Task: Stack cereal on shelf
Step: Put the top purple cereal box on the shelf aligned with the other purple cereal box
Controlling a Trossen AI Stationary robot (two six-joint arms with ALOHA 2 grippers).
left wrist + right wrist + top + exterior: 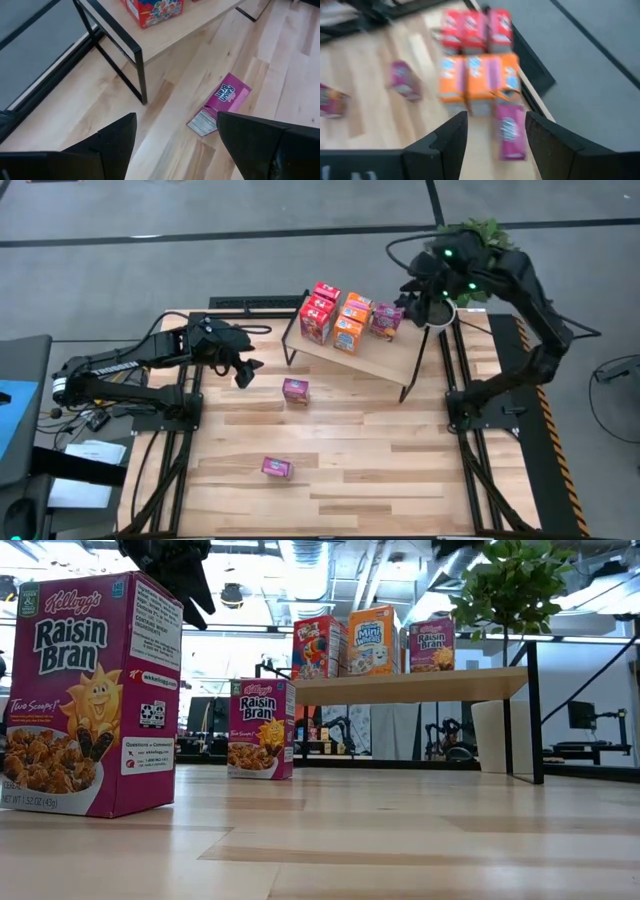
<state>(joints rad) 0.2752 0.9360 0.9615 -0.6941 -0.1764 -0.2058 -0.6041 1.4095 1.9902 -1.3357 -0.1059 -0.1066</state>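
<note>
The shelf [385,362] stands at the table's far middle on black wire legs. On it stand three red cereal boxes [320,310], three orange ones [350,322] and a magenta one [386,320]. Two more magenta boxes stand upright on the table, one [295,390] in front of the shelf and one [277,468] nearer the front edge. My left gripper [245,370] hangs open just left of the first table box [220,102]. My right gripper [412,290] is open, raised over the shelf's right end, with the shelf's magenta box [512,132] below it.
A potted plant [470,240] in a white pot stands at the far right, close behind my right gripper. Black rails run along both table sides. Bare wood lies between the two table boxes and across the right half.
</note>
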